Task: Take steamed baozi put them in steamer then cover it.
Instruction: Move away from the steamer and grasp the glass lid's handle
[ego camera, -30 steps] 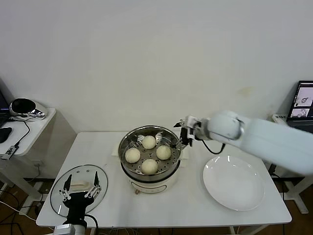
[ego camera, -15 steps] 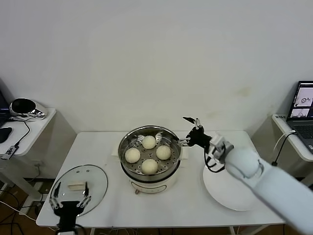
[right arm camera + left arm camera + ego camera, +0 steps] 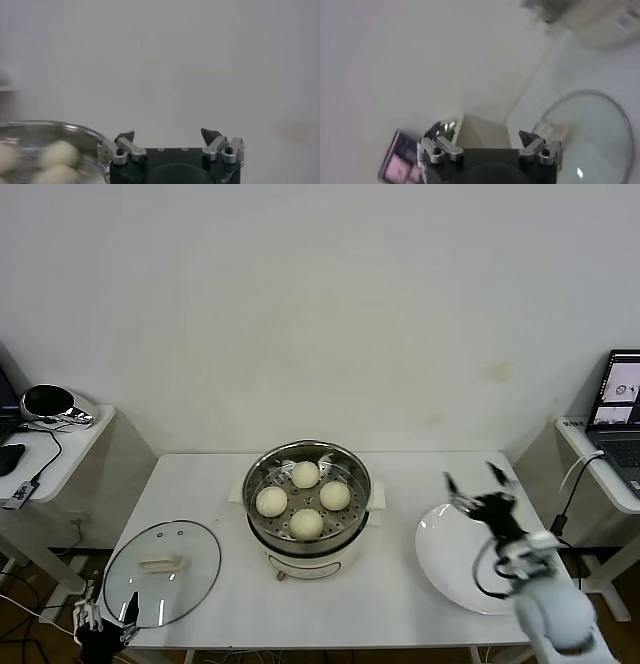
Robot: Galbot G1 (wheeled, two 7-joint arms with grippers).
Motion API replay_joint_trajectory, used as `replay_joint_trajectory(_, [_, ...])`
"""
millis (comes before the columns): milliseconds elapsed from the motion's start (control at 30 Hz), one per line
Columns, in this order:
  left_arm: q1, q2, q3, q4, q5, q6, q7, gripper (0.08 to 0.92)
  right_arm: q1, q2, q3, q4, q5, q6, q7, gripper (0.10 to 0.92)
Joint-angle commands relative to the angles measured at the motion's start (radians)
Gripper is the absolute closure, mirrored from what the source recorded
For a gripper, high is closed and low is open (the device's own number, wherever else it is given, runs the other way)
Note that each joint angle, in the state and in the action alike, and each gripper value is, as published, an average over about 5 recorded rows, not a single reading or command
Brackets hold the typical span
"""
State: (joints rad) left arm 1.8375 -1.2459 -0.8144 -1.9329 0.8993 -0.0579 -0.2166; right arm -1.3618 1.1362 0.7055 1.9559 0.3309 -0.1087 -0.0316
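Cover (image 3: 162, 572) just beside left hand (image 3: 100, 629)

Baozi: I count four steamed baozi (image 3: 305, 499), all inside the steamer.
Steamer: I see one steamer (image 3: 352, 531).
Cover: one cover (image 3: 162, 571), lying on the desk.
Plate: one white plate (image 3: 450, 569).
Desk: one white desk (image 3: 380, 604) carrying these.
Grippers: I count two, the left gripper (image 3: 100, 624) and the right gripper (image 3: 480, 489).
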Motion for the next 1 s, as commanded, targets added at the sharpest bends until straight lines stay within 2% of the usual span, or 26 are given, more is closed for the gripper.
replay_joint_trajectory(33, [-0.174,0.136,0.003,0.218,0.314,-0.044,0.076,0.177,-0.189,0.176,0.280,0.047,-0.061,0.026,0.026,0.203])
replay_joint_trajectory(300, [-0.264,0.173,0.081,0.307,0.314,-0.037,0.087,0.177,-0.224,0.199,0.297,0.032,-0.076,0.026,0.028,0.203])
replay_joint_trajectory(1000, [-0.465,0.195,0.197,0.388,0.315,-0.019,0.104,0.177,-0.277,0.212,0.289,0.023,-0.100,0.026,0.023,0.203])
